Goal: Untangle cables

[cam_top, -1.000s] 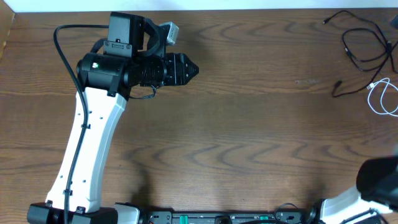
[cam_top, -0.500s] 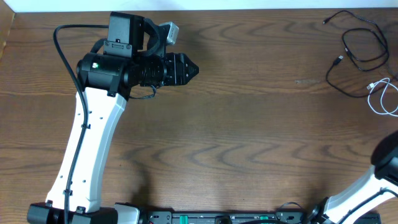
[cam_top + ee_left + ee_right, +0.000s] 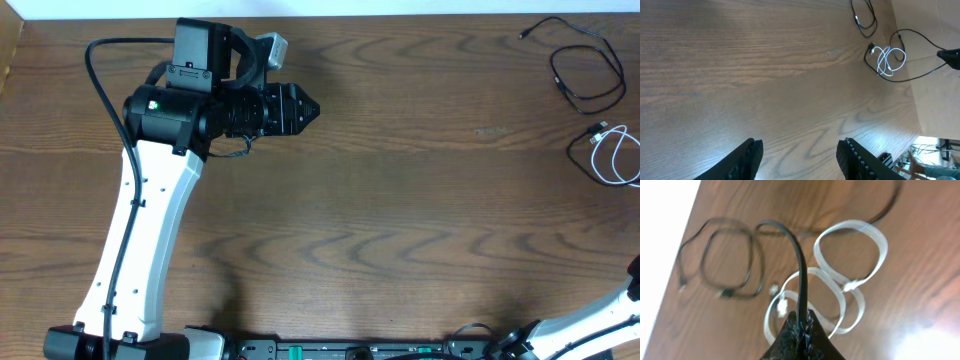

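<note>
**Overhead and wrist views.** Left gripper (image 3: 800, 146) — fingers half open, holding nothing — hovers over the bare wooden table (image 3: 400, 200), well apart from the cables. Right gripper (image 3: 801, 339) — fingertips pressed together on a black cable (image 3: 801, 270), which arcs up from the pinch and passes over the white cable (image 3: 846, 286). The white cable lies in overlapping loops near the table's far right corner. A second black cable (image 3: 556, 75), looped, lies just beside it.
</note>
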